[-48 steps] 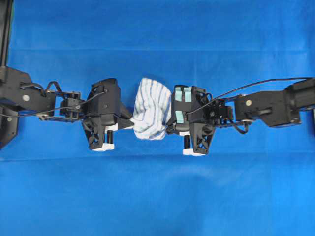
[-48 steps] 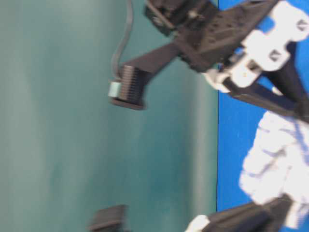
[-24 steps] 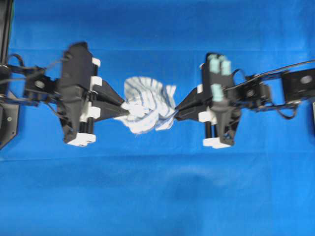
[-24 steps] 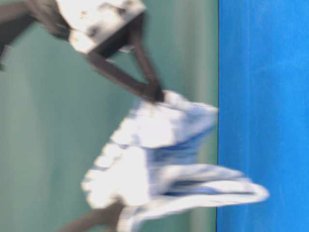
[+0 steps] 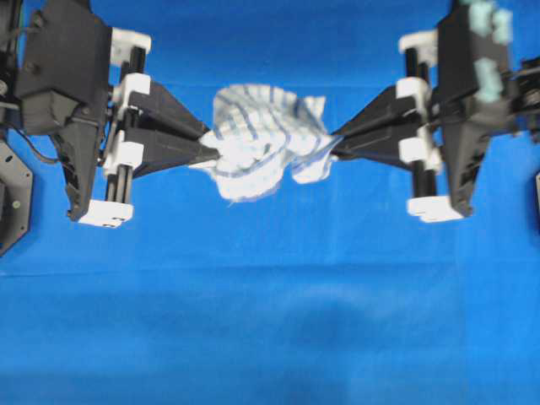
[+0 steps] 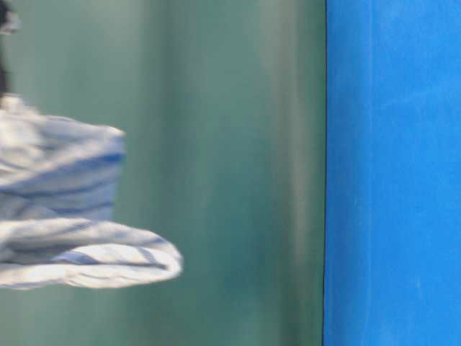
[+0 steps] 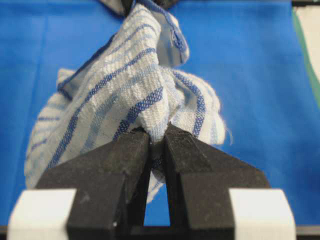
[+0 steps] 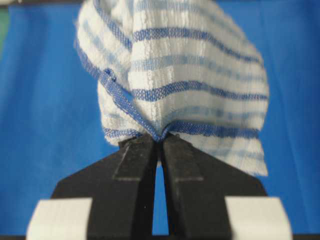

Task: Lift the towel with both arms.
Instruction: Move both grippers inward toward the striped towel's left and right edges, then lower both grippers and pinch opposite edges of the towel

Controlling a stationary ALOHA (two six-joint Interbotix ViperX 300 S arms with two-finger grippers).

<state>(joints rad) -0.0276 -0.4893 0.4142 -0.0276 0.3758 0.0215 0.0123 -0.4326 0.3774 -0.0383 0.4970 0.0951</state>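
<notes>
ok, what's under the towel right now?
Only the blue cloth shows under the towel, which hangs pinched between the left tool and right tool. The patch directly beneath is hidden from overhead.

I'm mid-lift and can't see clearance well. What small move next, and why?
Probably hold both grips and stop rising. The left gripper and right gripper are each shut on the towel, which hangs bunched between them, clear of the blue cloth.

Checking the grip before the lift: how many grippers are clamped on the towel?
2. The left gripper pinches the towel's left edge; the right gripper pinches its right edge.
</notes>
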